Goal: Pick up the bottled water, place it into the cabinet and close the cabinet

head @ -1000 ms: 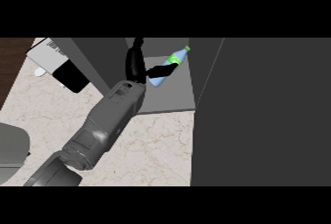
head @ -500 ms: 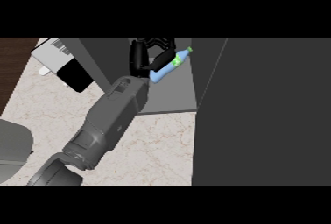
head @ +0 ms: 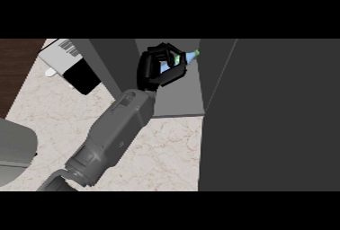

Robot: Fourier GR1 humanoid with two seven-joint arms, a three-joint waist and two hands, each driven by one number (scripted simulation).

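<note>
View from the robot's head, looking steeply down at a pale marble tabletop. One grey forearm rises from the lower left edge and slants up toward an open cabinet at top centre. From where it enters, it reads as the left arm.

The black left hand is inside the cabinet opening, above its grey shelf floor. Its fingers and thumb are curled round the water bottle, which shows only in part through the fingers: a pale blue body, a green label and a green cap. The bottle lies tilted, its long axis running from lower left to upper right, with the cap poking out past the fingertips toward the cabinet's right wall. Whether its base touches the shelf cannot be told.

The right hand is not in the picture. To the right, a large dark panel fills the view; it may be the cabinet's door or side.

The bottle's label shows no readable words. At upper left a white box carries barcode stripes, again with no legible text, beside a black flat object. A grey rounded shape, perhaps a plate, sits at the left edge.
</note>
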